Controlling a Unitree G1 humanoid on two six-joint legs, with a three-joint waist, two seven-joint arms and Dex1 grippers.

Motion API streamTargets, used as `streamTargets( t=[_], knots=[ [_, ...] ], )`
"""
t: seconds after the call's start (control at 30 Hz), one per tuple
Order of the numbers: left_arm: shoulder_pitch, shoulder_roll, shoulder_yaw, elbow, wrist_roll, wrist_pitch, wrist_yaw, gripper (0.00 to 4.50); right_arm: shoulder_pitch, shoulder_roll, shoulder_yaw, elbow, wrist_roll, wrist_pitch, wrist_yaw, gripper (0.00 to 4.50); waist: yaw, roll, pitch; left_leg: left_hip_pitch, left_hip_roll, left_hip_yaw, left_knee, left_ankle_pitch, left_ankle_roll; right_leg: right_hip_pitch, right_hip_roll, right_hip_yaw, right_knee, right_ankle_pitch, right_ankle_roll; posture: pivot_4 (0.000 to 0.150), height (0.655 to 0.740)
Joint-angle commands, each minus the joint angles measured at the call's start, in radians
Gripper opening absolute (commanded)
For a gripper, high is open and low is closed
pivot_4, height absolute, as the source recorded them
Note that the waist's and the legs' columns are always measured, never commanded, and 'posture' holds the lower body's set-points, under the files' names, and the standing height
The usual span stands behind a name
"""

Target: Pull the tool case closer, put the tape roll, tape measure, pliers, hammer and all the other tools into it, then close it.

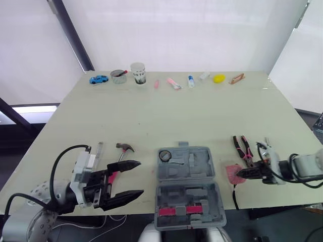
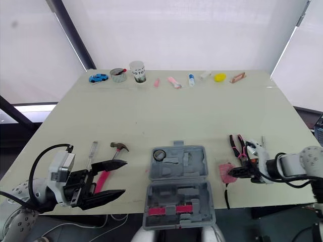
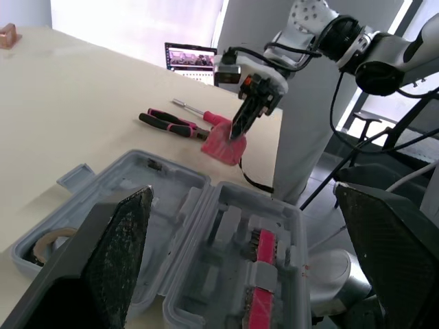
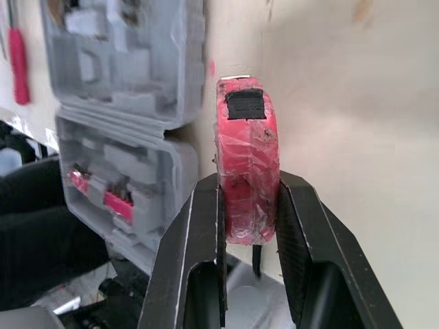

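Tool case (image 1: 189, 189) lies open at the near tabletop (image 1: 202, 111) edge, so I judge the pull done. Tape roll (image 1: 165, 155) sits in its far half. Right end effector (image 1: 243, 174) is clamped on the tape measure (image 4: 248, 157), just beside the case. Left end effector (image 1: 132, 178) is spread wide and empty near the hammer (image 1: 122, 149). Left to pack: hammer, pliers (image 1: 243, 147), screwdriver (image 1: 99, 149). Then close.

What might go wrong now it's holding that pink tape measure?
The right hand pinches only one end of the tape measure, so it may twist or slip out when lifted. Its black strap trails to the front edge of the table and might snag. The tool case sits at that edge, so a bump may push it off.
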Motion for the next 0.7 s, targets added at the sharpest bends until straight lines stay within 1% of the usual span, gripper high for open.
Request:
streamTargets(
  t=[0.03, 0.1, 0.13, 0.17, 0.23, 0.27, 0.33, 0.4, 0.43, 0.47, 0.5, 0.57, 0.7],
  knots=[
    [-0.005, 0.009, 0.021, -0.023, 0.008, -0.031, -0.018, 4.5, -0.019, 0.024, -0.003, 0.018, -0.085, -0.043, -0.004, 0.44, 0.002, 0.0, 0.0, 0.0, 0.0, 0.0, 0.0, 0.0, 0.0, 0.0, 0.0, 0.0, 0.0, 0.0, 0.0, 0.15, 0.74],
    [-0.009, 0.007, 0.026, -0.017, 0.013, -0.042, -0.02, 4.5, -0.018, 0.036, 0.0, 0.027, -0.119, -0.06, 0.006, 0.44, 0.001, -0.001, 0.0, 0.0, 0.0, 0.0, 0.0, 0.0, 0.0, 0.0, 0.0, 0.0, 0.0, 0.0, 0.0, 0.15, 0.74],
    [-0.01, 0.006, 0.027, -0.018, 0.013, -0.043, -0.019, 4.5, -0.018, 0.043, -0.004, 0.032, -0.136, -0.068, 0.006, 0.94, 0.0, -0.001, -0.001, 0.0, 0.0, 0.0, 0.0, 0.0, 0.0, 0.0, 0.0, 0.0, -0.001, 0.0, 0.0, 0.15, 0.74],
    [-0.011, 0.008, 0.026, -0.018, 0.015, -0.039, -0.015, 4.5, -0.018, 0.048, -0.006, 0.037, -0.156, -0.075, 0.007, 1.31, -0.001, -0.001, -0.001, 0.0, 0.0, 0.001, 0.0, 0.0, 0.0, 0.0, 0.0, 0.0, 0.0, 0.0, 0.0, 0.15, 0.74],
    [-0.015, 0.011, 0.019, -0.022, 0.02, -0.035, -0.013, 4.5, -0.011, 0.033, -0.005, 0.024, -0.186, -0.09, 0.026, 1.87, 0.0, 0.0, 0.0, 0.001, 0.0, 0.001, 0.0, 0.0, 0.0, 0.0, 0.0, 0.0, 0.0, 0.0, 0.0, 0.15, 0.74],
    [-0.017, 0.012, 0.016, -0.025, 0.021, -0.032, -0.011, 4.5, -0.005, 0.014, -0.001, 0.007, -0.199, -0.098, 0.046, 2.53, 0.0, 0.0, 0.0, 0.001, 0.0, 0.001, 0.0, 0.0, 0.0, 0.0, 0.0, 0.0, 0.0, 0.0, 0.0, 0.15, 0.74],
    [-0.023, 0.012, 0.013, -0.029, 0.024, -0.03, -0.005, 4.5, 0.018, -0.046, 0.039, -0.054, -0.227, -0.131, 0.114, 3.34, 0.003, 0.001, 0.0, 0.0, 0.0, 0.001, 0.0, 0.0, 0.0, 0.0, 0.0, 0.0, 0.0, 0.0, 0.0, 0.15, 0.74],
    [-0.035, -0.008, 0.016, -0.029, 0.052, -0.063, 0.022, 4.5, 0.056, -0.119, 0.093, -0.125, -0.278, -0.219, 0.2, 4.36, 0.005, 0.001, 0.001, 0.0, 0.0, 0.0, 0.0, 0.0, 0.0, 0.0, -0.001, 0.0, -0.001, 0.0, 0.0, 0.15, 0.74],
    [-0.039, -0.018, 0.015, -0.025, 0.071, -0.085, 0.033, 4.5, 0.08, -0.152, 0.104, -0.161, -0.299, -0.275, 0.249, 4.44, 0.004, 0.001, 0.001, -0.001, 0.0, 0.0, 0.0, 0.0, 0.0, 0.0, -0.001, 0.0, -0.001, 0.0, 0.0, 0.15, 0.74],
    [-0.05, -0.047, 0.016, -0.008, 0.084, -0.126, 0.04, 4.5, 0.119, -0.18, 0.1, -0.206, -0.327, -0.373, 0.313, 4.44, 0.004, 0.001, 0.001, -0.001, 0.0, 0.0, 0.0, 0.0, 0.0, 0.0, -0.001, 0.0, -0.001, 0.0, 0.0, 0.15, 0.74],
    [-0.064, -0.086, 0.019, 0.014, 0.077, -0.168, 0.033, 4.5, 0.163, -0.194, 0.082, -0.243, -0.366, -0.498, 0.373, 4.44, 0.004, 0.001, 0.0, 0.0, 0.0, 0.0, 0.0, 0.0, 0.0, 0.0, -0.001, 0.0, -0.002, 0.0, 0.0, 0.15, 0.74],
    [-0.076, -0.101, 0.018, 0.056, 0.098, -0.221, 0.004, 4.5, 0.226, -0.196, 0.043, -0.277, -0.413, -0.717, 0.504, 4.44, 0.003, 0.0, 0.0, 0.0, 0.0, 0.0, 0.0, 0.0, 0.0, 0.0, 0.0, 0.0, -0.001, 0.0, 0.0, 0.15, 0.74],
    [-0.082, -0.049, 0.023, 0.084, 0.041, -0.154, -0.065, 4.5, 0.269, -0.251, 0.093, -0.243, -0.559, -1.043, 0.738, 4.44, -0.002, 0.001, 0.0, 0.002, 0.0, 0.001, 0.0, 0.0, 0.0, 0.0, 0.0, 0.0, 0.0, -0.002, 0.004, 0.15, 0.74]
  ],
)
